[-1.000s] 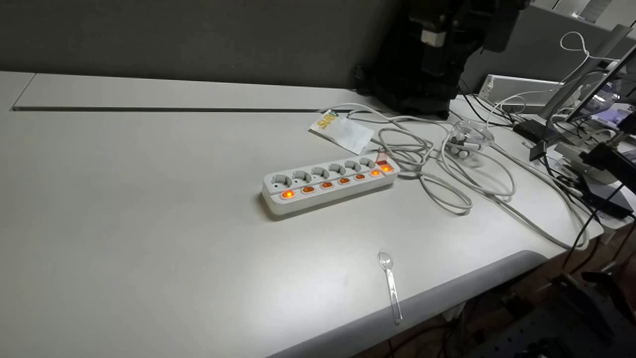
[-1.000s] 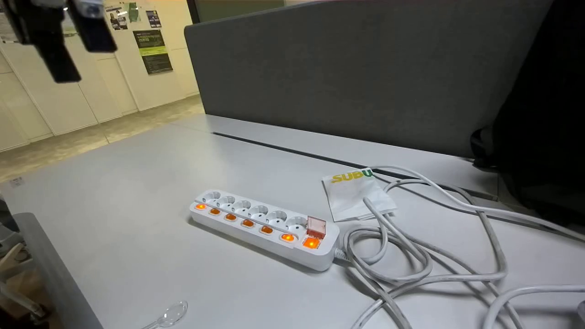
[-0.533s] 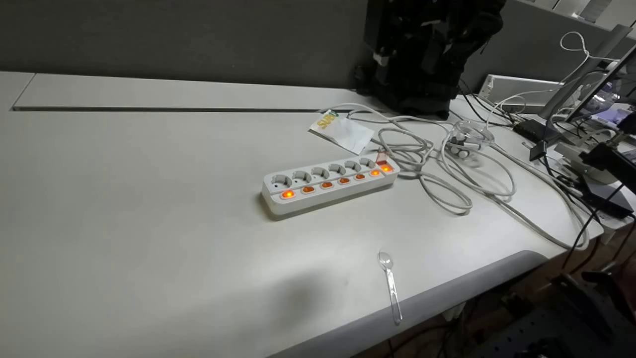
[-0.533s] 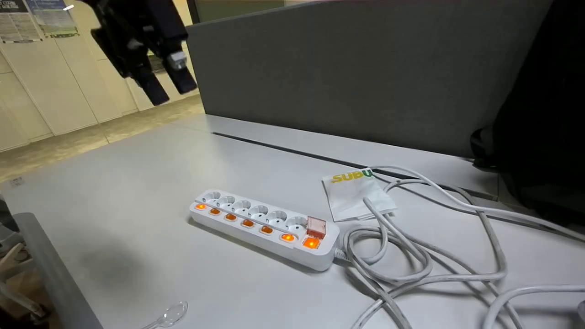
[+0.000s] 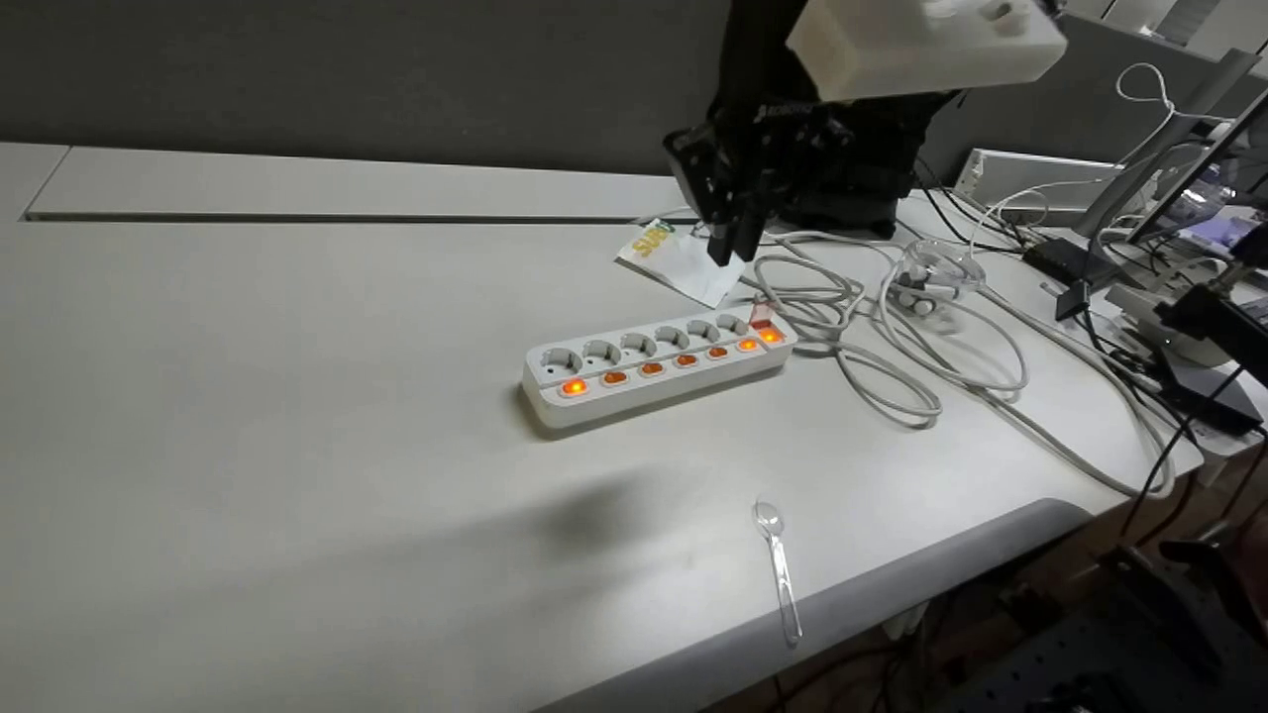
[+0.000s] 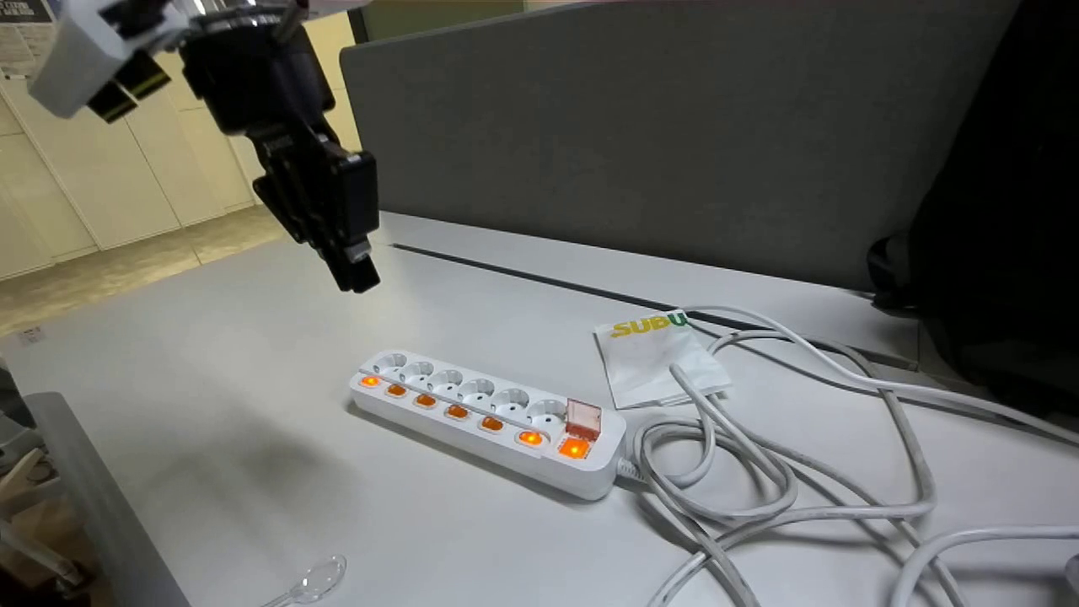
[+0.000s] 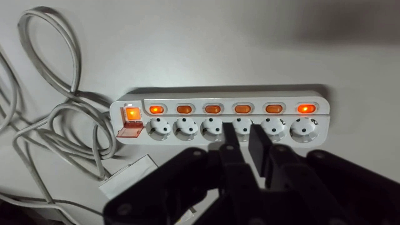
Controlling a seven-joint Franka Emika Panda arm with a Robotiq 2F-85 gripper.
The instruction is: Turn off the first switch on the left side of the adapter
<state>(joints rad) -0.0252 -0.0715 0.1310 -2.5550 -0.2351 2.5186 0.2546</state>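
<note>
The adapter is a white power strip lying on the desk, with a row of round sockets beside a row of orange switches. In both exterior views its leftmost switch glows; in the wrist view this lit switch is at the strip's right end. Another small switch and the square main switch are lit too; the switches between look unlit. My black gripper hangs above the strip, apart from it. A narrow gap with nothing in it separates its fingers.
A white cable lies coiled at the strip's main-switch end. Beside it rests a paper packet. A clear plastic spoon lies near the desk's front edge. Behind stands a dark partition with a black bag.
My gripper has come down and closer to the strip, moving rightward in an exterior view. Its fingers have drawn nearer to each other. Strip and switch lights look unchanged.
</note>
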